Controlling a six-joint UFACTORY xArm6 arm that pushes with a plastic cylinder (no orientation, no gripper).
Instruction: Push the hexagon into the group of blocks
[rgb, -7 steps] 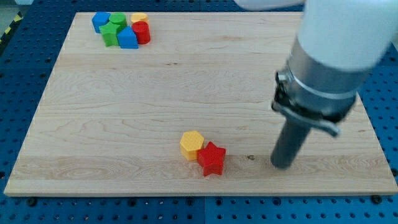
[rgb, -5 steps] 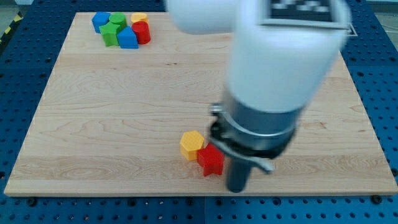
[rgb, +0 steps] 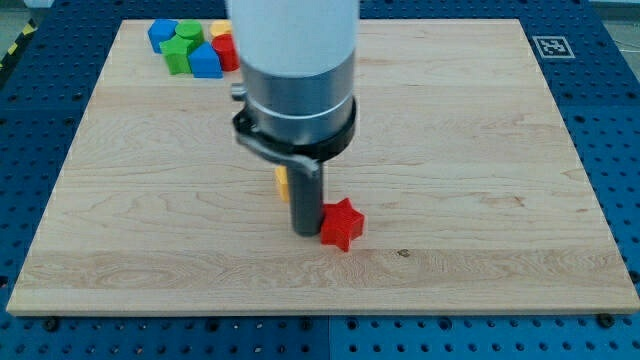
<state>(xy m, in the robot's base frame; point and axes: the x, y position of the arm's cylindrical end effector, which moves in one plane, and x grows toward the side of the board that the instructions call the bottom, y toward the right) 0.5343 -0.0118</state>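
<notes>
My tip (rgb: 305, 232), a bare rod holding nothing, sits lower-centre touching the red star (rgb: 341, 223), screening the yellow hexagon (rgb: 283, 181).

No readable text, number or brand is shown anywhere. One sign is seen: a small black-and-white square marker (rgb: 552, 47), printed on the blue table just outside the wooden board's far right corner. Its pattern is a coded grid, not letters, and it is too small to be made out further. At the far left edge, a strip of yellow-and-black hazard striping (rgb: 14, 45) is glimpsed on the blue perforated table (rgb: 30, 150). No label is carried by the blocks.
</notes>
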